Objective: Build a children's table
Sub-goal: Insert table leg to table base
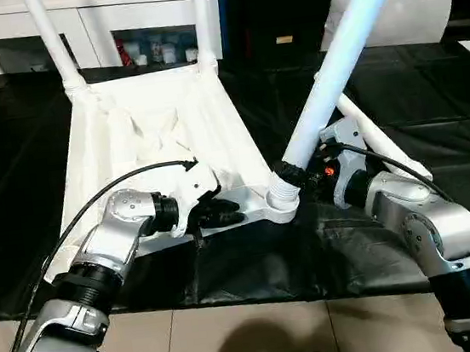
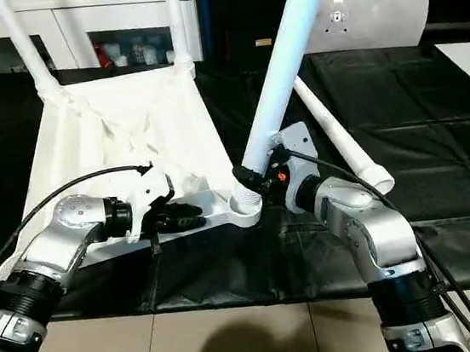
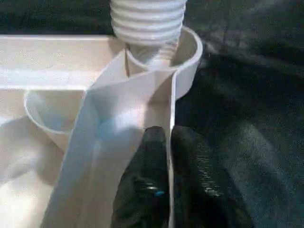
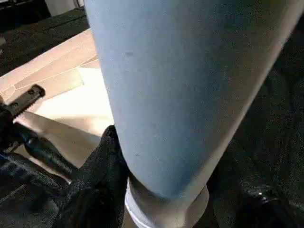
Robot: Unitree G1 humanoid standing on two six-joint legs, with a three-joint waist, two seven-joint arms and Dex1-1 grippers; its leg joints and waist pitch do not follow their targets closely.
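Right pincer (image 2: 257, 182) clamps the tilted white tapered tube leg (image 1: 337, 60); left pincer (image 3: 168, 156) pinches the white ribbed plastic top's wall (image 3: 172, 102); straighten the leg over the round corner socket (image 1: 283, 207) before threading.

A black padded work surface (image 1: 435, 130) covers most of the scene, its sheet creased and seamed into panels. Nearer the camera than this surface lies a floor of pale tiles (image 1: 264, 344) with thin dark joints, and soft shadows fall on the tiles just beyond the surface's front edge. Beyond the far edge of the surface stands a white cabinet (image 1: 96, 25) with open shelves; small bottles and containers (image 1: 151, 51) sit in one compartment. To the right of the cabinet the background is dark, and a white cushion-like sheet (image 2: 369, 13) leans there, at the surface's far side.
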